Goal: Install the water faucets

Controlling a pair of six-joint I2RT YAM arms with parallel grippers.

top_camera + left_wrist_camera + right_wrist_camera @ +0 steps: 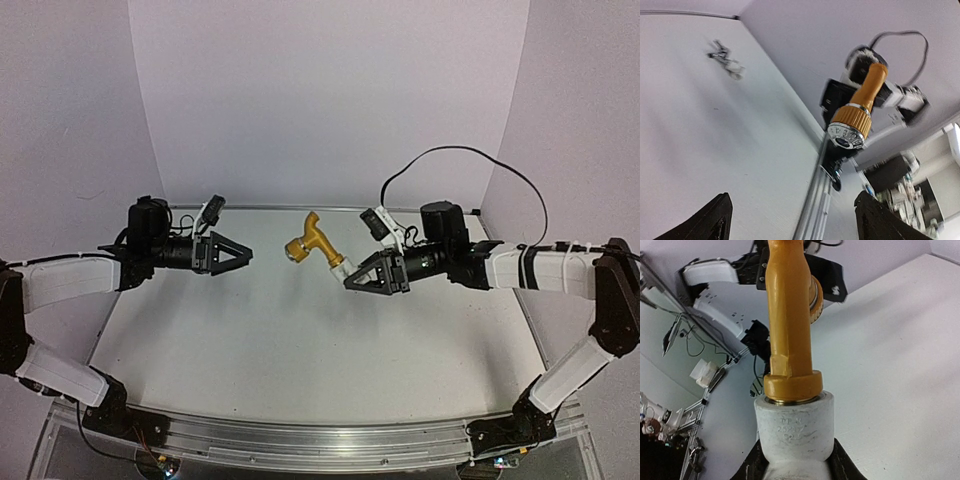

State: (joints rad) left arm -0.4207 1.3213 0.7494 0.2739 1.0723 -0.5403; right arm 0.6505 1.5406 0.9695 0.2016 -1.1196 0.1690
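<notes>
faucet (310,243) in fitting (341,268) | between left end effector (245,257) and right end effector (350,279) | above table (300,350)

Top view high, rearward, all three share gold faucet (303,245), right wrist closest, left seemingly farther

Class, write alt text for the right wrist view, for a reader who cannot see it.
A brass-gold faucet fills the centre of the frame, seated in a white plastic fitting that the right gripper clamps between its jaws at the bottom edge. Behind are the white table and, at top left, the left arm.
</notes>
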